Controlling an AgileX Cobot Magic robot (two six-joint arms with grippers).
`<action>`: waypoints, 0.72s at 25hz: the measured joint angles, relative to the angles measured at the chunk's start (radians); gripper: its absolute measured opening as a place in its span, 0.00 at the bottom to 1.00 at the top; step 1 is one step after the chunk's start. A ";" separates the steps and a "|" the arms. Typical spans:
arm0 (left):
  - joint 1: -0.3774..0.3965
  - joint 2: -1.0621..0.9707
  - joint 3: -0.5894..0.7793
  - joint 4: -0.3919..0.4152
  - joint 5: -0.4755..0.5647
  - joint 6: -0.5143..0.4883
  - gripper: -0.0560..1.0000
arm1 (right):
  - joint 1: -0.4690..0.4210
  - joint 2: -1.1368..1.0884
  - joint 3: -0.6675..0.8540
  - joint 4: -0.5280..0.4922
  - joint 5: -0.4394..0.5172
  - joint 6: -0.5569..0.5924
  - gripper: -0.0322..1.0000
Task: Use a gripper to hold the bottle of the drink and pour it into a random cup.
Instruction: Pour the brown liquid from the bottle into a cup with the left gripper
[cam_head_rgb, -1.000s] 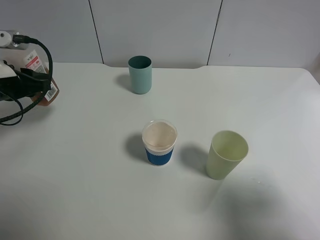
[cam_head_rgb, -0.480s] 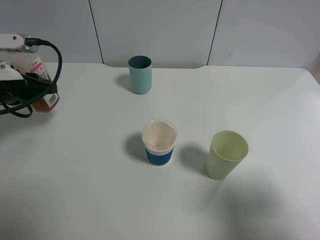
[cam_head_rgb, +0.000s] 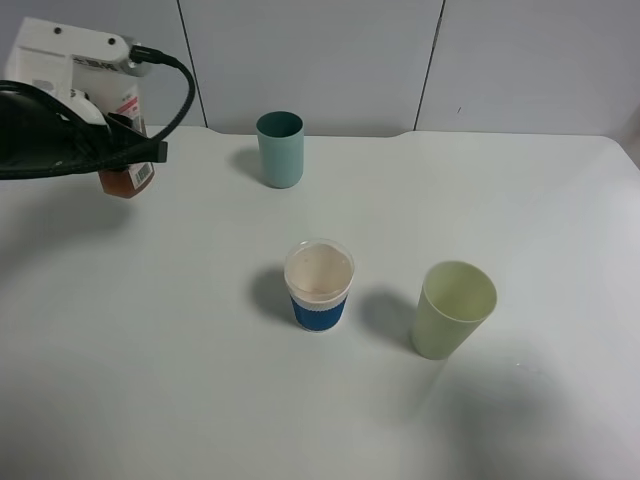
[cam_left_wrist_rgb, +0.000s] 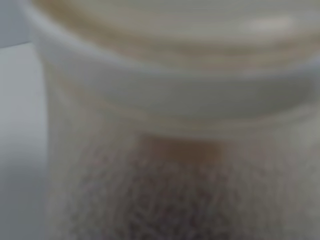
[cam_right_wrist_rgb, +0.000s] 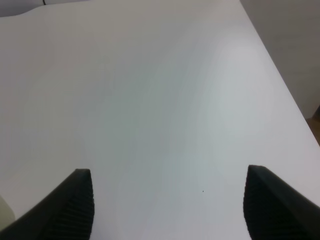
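At the far left of the exterior high view, my left gripper (cam_head_rgb: 128, 152) is shut on the bottle (cam_head_rgb: 128, 176) and holds it above the table. Brown drink (cam_head_rgb: 126, 184) shows in the bottle's lower part. The left wrist view is filled by a blurred close-up of the bottle (cam_left_wrist_rgb: 170, 150) and its wide neck. The teal-green cup (cam_head_rgb: 280, 148) stands upright at the back of the table, to the right of the bottle and apart from it. My right gripper (cam_right_wrist_rgb: 170, 205) is open over bare table, with nothing between its fingers.
A short blue-and-white cup (cam_head_rgb: 320, 285) stands in the middle of the white table (cam_head_rgb: 200, 380). To its right is a pale yellow-green cup (cam_head_rgb: 453, 308). The table's back edge meets grey wall panels.
My left arm has lifted the bottle and carried it to the right, closer to the teal-green cup. The cups have not moved.
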 joint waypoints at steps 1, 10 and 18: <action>-0.017 0.015 -0.015 -0.058 -0.014 0.060 0.39 | 0.000 0.000 0.000 0.000 0.000 0.000 0.65; -0.050 0.052 -0.095 -0.135 -0.072 0.166 0.39 | 0.000 0.000 0.000 0.000 0.000 0.000 0.65; -0.050 0.052 -0.108 -0.163 -0.091 0.202 0.39 | 0.000 0.000 0.000 0.000 0.000 0.000 0.65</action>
